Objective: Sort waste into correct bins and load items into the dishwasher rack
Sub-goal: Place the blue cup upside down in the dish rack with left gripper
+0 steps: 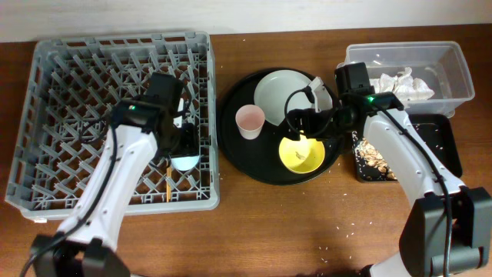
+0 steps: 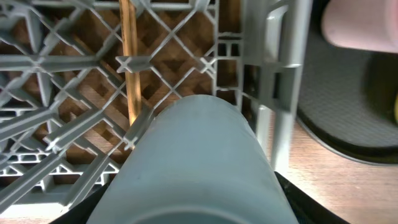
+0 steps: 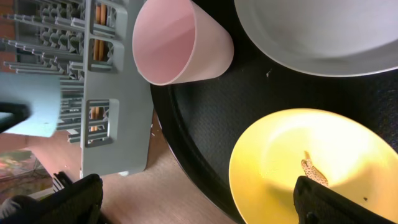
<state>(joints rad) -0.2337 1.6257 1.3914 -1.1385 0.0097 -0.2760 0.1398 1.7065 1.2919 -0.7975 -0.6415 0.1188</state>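
Observation:
My left gripper point(image 1: 183, 145) is shut on the light-blue cup point(image 1: 185, 160) over the right front part of the grey dishwasher rack point(image 1: 69, 115). The cup fills the left wrist view point(image 2: 199, 162), just above the rack's grid floor point(image 2: 273, 74). My right gripper point(image 1: 306, 127) is open and empty, hovering over the yellow bowl point(image 3: 305, 155), which holds a small food scrap point(image 3: 314, 171). The pink cup point(image 1: 250, 121) and pale plate point(image 1: 283, 92) stand beside the bowl point(image 1: 301, 154). White napkins point(image 1: 400, 83) lie in the clear tub point(image 1: 453, 58). Crumbly scraps point(image 1: 373, 158) lie in the shallow black tray point(image 1: 430, 131).
The bowl, pink cup and plate sit on a large round black tray point(image 1: 234, 146) between the rack and the bins. A thin orange-brown stick point(image 1: 167, 181) lies on the rack floor beside the blue cup. Small grains dot the wooden table near its front point(image 1: 338, 231).

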